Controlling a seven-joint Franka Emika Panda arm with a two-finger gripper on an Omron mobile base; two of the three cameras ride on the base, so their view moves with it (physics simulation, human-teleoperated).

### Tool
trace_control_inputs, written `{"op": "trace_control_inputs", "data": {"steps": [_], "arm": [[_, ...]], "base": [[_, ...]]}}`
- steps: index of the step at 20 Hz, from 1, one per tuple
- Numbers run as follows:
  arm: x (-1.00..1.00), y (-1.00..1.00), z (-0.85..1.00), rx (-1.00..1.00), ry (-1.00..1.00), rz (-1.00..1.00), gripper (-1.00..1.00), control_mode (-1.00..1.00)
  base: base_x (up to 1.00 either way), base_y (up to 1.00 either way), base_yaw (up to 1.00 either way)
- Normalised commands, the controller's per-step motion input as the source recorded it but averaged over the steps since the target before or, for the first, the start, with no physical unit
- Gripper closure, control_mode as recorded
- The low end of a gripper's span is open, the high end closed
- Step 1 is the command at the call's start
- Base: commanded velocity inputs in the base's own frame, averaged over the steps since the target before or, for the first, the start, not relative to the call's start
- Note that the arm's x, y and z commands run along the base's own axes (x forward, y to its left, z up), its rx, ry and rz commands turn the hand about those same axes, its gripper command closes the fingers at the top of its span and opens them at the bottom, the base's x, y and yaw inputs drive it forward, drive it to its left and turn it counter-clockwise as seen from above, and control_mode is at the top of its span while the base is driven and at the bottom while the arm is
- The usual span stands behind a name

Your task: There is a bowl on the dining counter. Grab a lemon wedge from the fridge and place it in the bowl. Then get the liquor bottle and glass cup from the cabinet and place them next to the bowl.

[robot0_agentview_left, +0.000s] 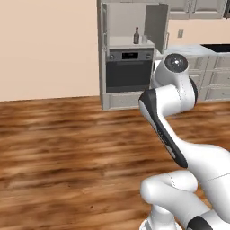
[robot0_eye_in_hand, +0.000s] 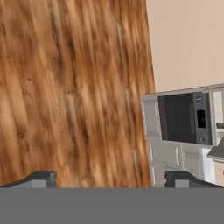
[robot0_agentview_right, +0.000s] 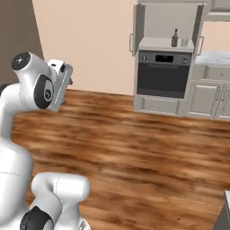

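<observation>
Small dark liquor bottle with red cap [robot0_agentview_right: 174, 38] and clear glass cup [robot0_agentview_right: 184, 42] are seen upright on open beige cabinet [robot0_agentview_right: 166, 20] shelf, well ahead across the floor. Two-finger gripper [robot0_eye_in_hand: 111, 179] is held spread wide, empty.

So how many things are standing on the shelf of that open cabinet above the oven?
2: a liquor bottle a little right of the middle of the shelf, and a glass cup just to its right. The cabinet doors stand open; something further back could be hidden.
</observation>
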Motion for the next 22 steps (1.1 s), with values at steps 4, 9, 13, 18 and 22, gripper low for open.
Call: {"op": "trace_control_inputs", "data": {"steps": [4, 9, 13, 18, 22], "arm": [[0.0, 0.0, 0.0, 0.0, 0.0, 0.0, -1.0, 1.0], [0.0, 0.0, 0.0, 0.0, 0.0, 0.0, -1.0, 1.0], [0.0, 0.0, 0.0, 0.0, 0.0, 0.0, -1.0, 1.0], [0.0, 0.0, 0.0, 0.0, 0.0, 0.0, -1.0, 1.0], [0.0, 0.0, 0.0, 0.0, 0.0, 0.0, -1.0, 1.0]], "base": [[1.0, -0.19, -0.18], [1.0, -0.32, -0.22], [1.0, -0.47, -0.2], [1.0, -0.46, -0.2], [1.0, -0.4, -0.2]]}}
